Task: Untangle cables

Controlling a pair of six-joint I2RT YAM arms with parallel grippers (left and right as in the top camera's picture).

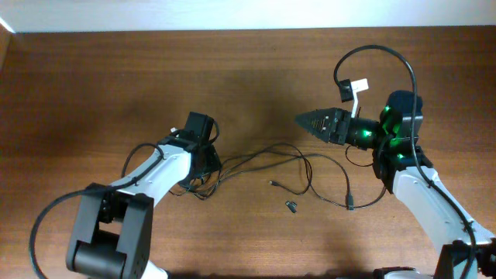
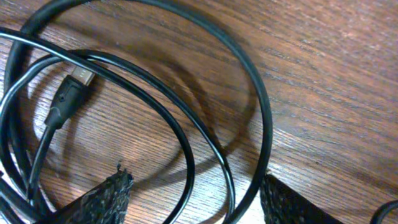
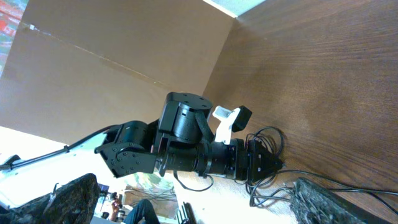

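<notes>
Two arms at a wooden table (image 1: 116,70), seen from overhead and from both wrists. The cables (image 2: 267,118) were laid on the table between the arms. They were bunched beneath the left gripper (image 2: 196,196), and long strands were spread from there toward the right arm. One strand was ended by a small plug (image 1: 350,205) near the right arm's base. In the left wrist view, several loops and a flat metal-tipped connector (image 2: 71,93) were seen lying on the wood. The left gripper's fingertips (image 2: 109,193) were held apart, low over the bunch. Loops were passed between them, but nothing was clamped.

The right gripper (image 1: 301,121) was pointed toward the left arm, clear of the strands. Its jaws were spread wide, and nothing was held in them. A small dark loose piece (image 1: 291,207) was found just beside the strands.
</notes>
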